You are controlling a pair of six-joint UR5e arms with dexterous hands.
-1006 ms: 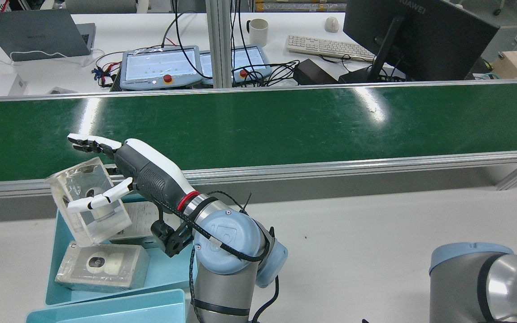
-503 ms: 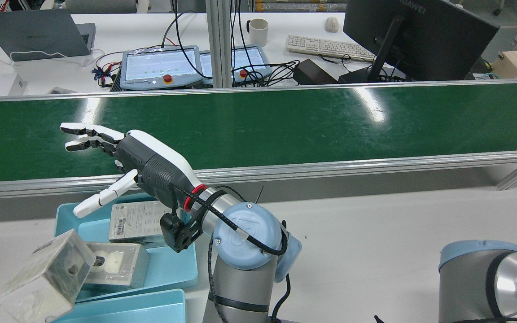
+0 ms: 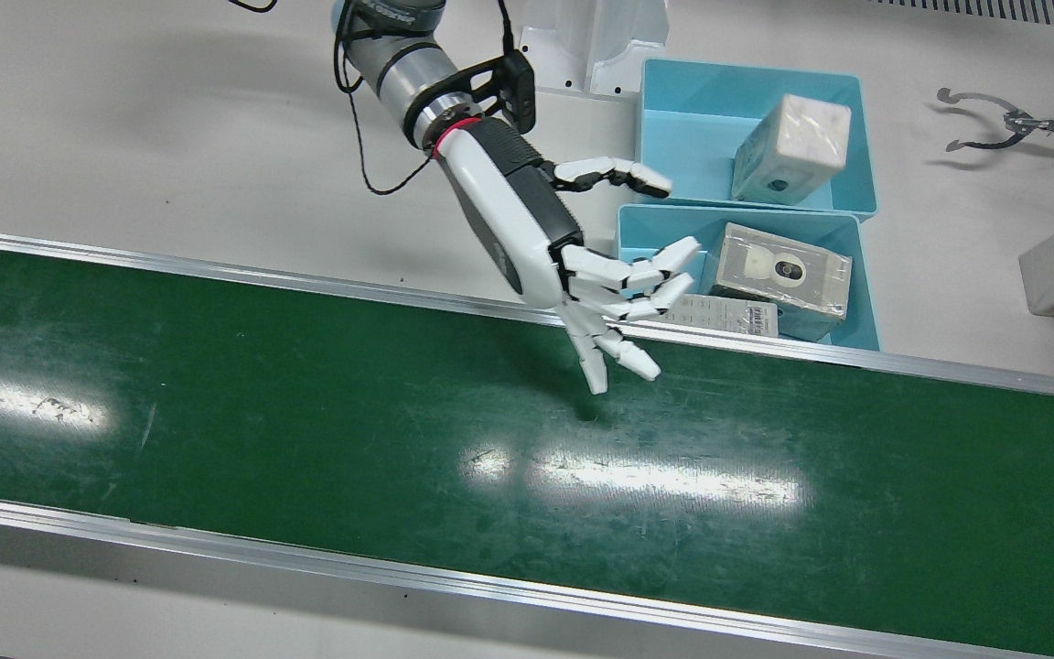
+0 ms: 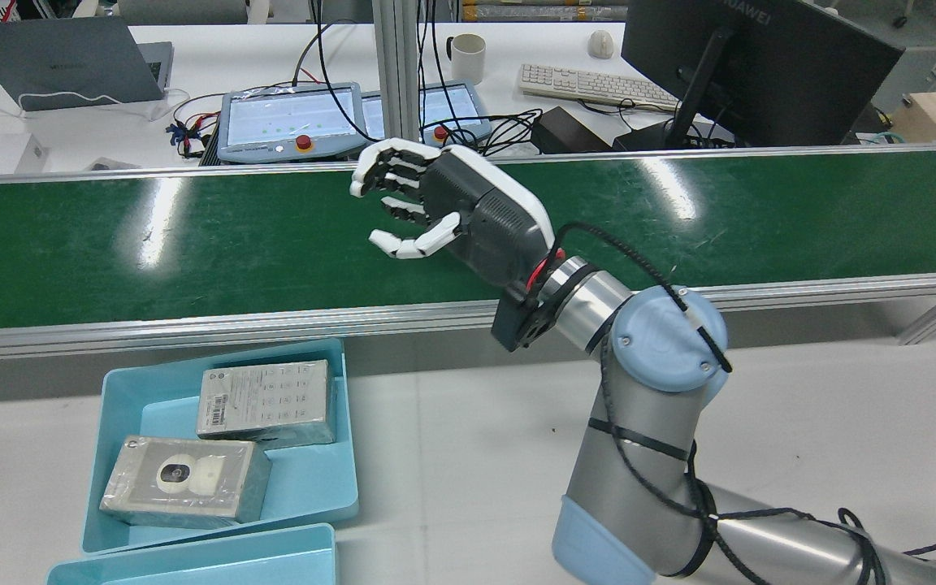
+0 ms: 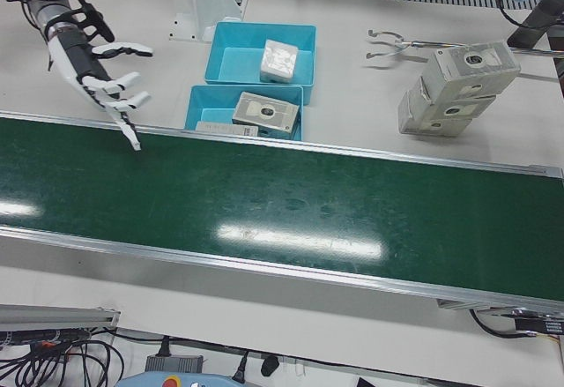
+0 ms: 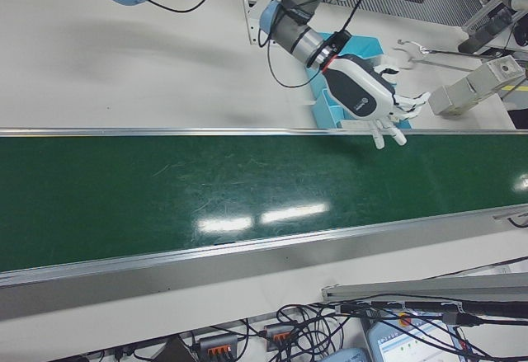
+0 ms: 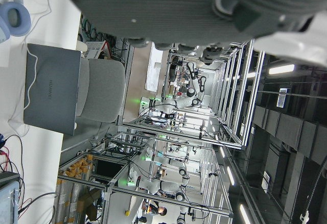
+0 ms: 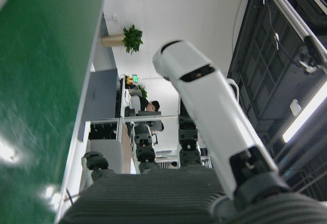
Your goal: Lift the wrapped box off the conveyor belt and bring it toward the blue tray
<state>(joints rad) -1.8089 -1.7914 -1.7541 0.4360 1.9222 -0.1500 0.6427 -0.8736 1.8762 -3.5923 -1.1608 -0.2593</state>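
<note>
My right hand is open and empty, with its fingers apart. It hovers above the green conveyor belt, beside the blue trays. It also shows in the front view, the left-front view and the right-front view. A wrapped box stands tilted in the tray farther from the belt. The tray next to the belt holds two more wrapped boxes. The belt carries no box. My left hand shows only as its palm edge in its own view, holding nothing.
A stack of wrapped boxes stands on the white table beyond the trays. A silver claw tool lies near it. The belt has raised aluminium rails along both edges. A white pedestal stands beside the trays.
The right hand let go of the wrapped box over the trays and the box dropped. The hand opened, then swung to the rear view's right and out over the belt.
</note>
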